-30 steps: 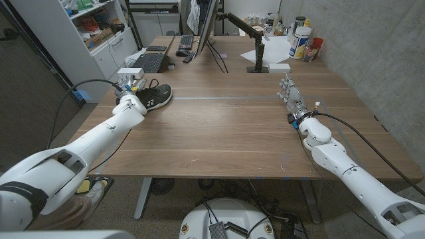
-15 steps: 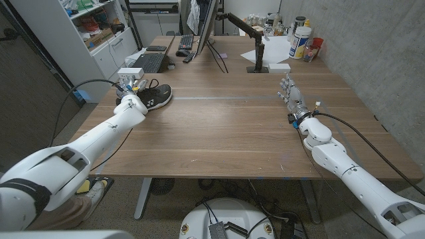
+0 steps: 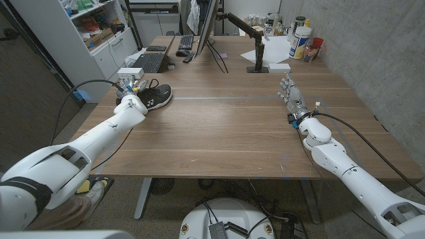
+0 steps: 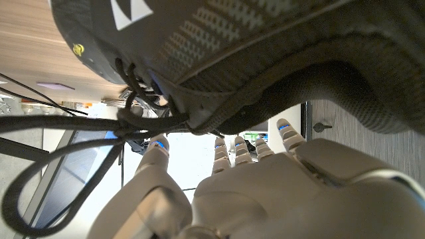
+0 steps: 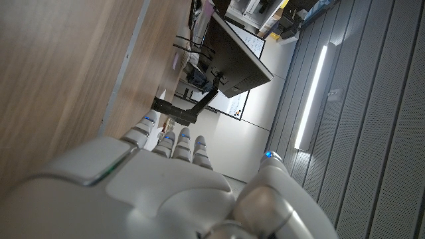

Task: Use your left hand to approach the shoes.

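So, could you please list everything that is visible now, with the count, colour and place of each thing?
shoe: one, black with white logo, table's left edge, at the left hand's fingers
table: one, brown wood
keyboards: two, black, far left part
monitor: one, dark, far middle
monitor arm: one, black, far right of middle
containers: several, white and red, far right corner
shelf: one, white, beyond the table's left side
left hand: one, white, fingers spread at the shoe's opening
right hand: one, white, open, table's right side
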### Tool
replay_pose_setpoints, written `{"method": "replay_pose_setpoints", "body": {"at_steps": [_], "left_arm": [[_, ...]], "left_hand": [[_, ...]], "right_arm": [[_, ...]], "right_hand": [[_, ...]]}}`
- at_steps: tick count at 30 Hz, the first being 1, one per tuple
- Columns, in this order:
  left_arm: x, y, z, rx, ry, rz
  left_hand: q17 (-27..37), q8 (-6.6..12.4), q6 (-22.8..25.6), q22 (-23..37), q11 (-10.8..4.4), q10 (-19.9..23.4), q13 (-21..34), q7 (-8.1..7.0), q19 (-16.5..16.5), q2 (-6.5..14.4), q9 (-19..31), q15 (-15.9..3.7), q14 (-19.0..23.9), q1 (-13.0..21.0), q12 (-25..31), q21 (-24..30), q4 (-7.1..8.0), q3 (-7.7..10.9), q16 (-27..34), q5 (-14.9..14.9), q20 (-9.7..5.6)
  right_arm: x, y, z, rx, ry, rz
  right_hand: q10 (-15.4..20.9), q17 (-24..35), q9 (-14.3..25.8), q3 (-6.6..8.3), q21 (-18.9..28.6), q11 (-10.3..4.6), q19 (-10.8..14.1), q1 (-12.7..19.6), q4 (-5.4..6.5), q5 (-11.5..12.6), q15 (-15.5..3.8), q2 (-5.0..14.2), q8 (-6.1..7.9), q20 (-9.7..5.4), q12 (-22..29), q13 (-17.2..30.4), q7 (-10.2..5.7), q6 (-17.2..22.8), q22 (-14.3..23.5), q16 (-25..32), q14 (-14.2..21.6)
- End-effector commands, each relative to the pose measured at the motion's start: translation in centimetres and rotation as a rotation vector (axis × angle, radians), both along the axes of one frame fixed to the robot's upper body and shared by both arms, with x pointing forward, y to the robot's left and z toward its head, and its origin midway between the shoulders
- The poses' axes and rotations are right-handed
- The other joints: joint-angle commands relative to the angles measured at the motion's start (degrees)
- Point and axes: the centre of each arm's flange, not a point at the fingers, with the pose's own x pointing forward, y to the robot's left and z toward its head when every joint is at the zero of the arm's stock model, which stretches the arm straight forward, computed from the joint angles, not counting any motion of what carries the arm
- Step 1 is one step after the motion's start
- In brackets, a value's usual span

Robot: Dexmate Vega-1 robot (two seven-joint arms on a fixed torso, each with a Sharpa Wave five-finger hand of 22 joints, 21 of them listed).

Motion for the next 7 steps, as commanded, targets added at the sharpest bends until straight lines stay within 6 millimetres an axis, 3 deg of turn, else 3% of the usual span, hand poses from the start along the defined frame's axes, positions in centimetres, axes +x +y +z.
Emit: {"method": "replay_pose_setpoints", "body": {"at_steps": [1,7], "left_arm": [[0.02,0.27,0.01,0.006,0.001,0.005],[0.16,0.41,0.05,0.008,0.005,0.007]], "left_hand": [[0.18,-0.1,-0.29,0.15,0.12,-0.47,0.31,0.18,0.09,-0.13,0.1,0.25,-0.9,0.83,-0.04,0.06,-0.04,-0.02,-0.07,-0.01,-0.18],[0.18,-0.12,-0.33,0.15,0.2,-0.44,0.31,0.16,0.1,-0.11,0.1,0.22,-0.89,0.84,-0.02,0.06,-0.04,-0.02,-0.06,-0.01,-0.12]], "right_arm": [[-0.06,0.02,-0.04,-0.002,0.002,-0.002],[0.02,0.03,0.0,0.002,-0.001,-0.002]], "right_hand": [[-0.08,0.15,0.13,-0.29,0.3,-0.03,-0.21,0.32,-0.03,0.12,-0.14,0.53,0.12,-0.13,0.06,0.09,-0.35,0.2,0.25,0.34,-0.34],[-0.09,0.15,0.13,-0.29,0.29,-0.07,-0.25,0.34,-0.04,0.12,-0.15,0.56,0.13,-0.12,0.06,0.09,-0.34,0.22,0.25,0.34,-0.34]]}}
